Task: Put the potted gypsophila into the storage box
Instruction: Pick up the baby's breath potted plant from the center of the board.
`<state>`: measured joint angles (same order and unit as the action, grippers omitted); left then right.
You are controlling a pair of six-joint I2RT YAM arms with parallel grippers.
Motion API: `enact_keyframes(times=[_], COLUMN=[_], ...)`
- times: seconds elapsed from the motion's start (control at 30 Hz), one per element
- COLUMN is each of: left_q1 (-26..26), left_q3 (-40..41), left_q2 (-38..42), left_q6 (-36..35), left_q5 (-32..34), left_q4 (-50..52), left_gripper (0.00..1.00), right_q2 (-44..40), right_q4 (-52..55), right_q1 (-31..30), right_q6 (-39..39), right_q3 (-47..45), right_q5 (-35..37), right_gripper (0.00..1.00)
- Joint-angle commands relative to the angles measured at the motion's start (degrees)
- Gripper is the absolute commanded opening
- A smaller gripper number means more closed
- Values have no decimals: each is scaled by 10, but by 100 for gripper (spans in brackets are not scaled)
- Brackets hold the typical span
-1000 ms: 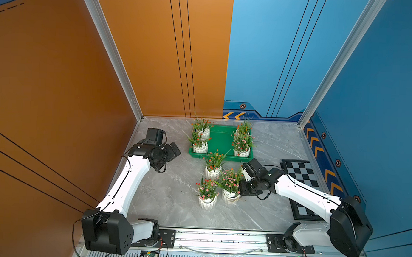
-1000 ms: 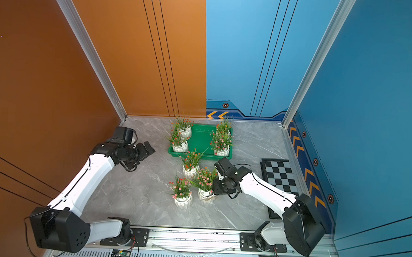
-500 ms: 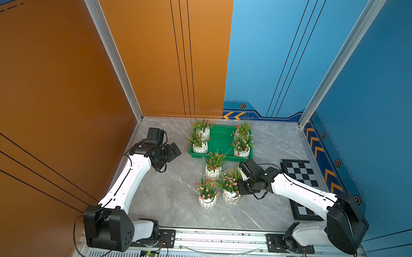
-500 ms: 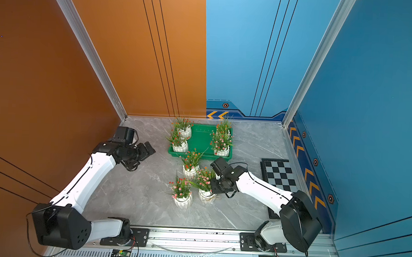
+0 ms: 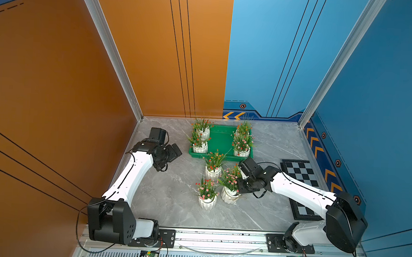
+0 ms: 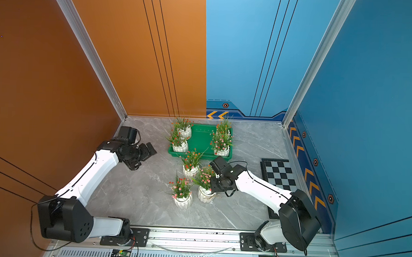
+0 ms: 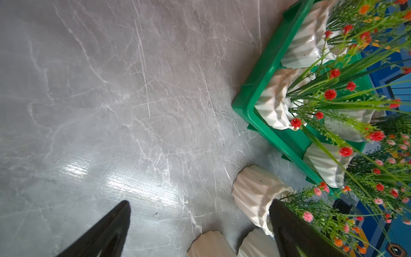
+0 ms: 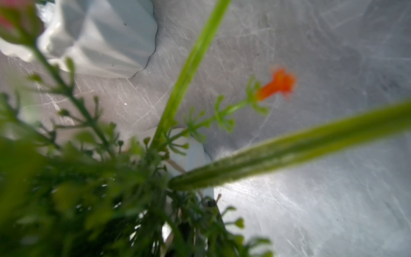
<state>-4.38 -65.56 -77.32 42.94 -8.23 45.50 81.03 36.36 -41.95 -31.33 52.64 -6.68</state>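
The tabletop (image 7: pixel 133 111) looks like grey veined marble, polished, with glare lying on it. The storage box (image 7: pixel 262 73) is smooth green plastic, faintly shiny. The potted gypsophila (image 7: pixel 307 37) sit in glossy white ribbed pots; their leaves look plastic. At six o'clock in a top view runs a brushed-metal rail (image 5: pixel 219 237) — at three o'clock the checkered board (image 5: pixel 298 171) is matt.

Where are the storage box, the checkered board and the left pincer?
storage box (image 5: pixel 220 140): in a top view, bare green floor.
checkered board (image 5: pixel 298 171): in a top view, visible squares.
left pincer (image 7: pixel 199 201): left wrist view, midway between fingertips.
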Motion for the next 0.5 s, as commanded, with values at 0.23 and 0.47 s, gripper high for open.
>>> enact_keyframes(times=[0.23, 0.47], left_q1=[6, 5], left_q3=[-9, -20], left_q2=[-9, -16], left_q6=[-11, -11], left_q5=[-11, -13], left_q4=[-1, -1], left_gripper=[99, 98], right_q2=[2, -3], right_q4=[42, 73], right_q1=[14, 43], right_q6=[38, 64], right_q3=[44, 68], right_q5=[26, 32], right_gripper=[5, 5])
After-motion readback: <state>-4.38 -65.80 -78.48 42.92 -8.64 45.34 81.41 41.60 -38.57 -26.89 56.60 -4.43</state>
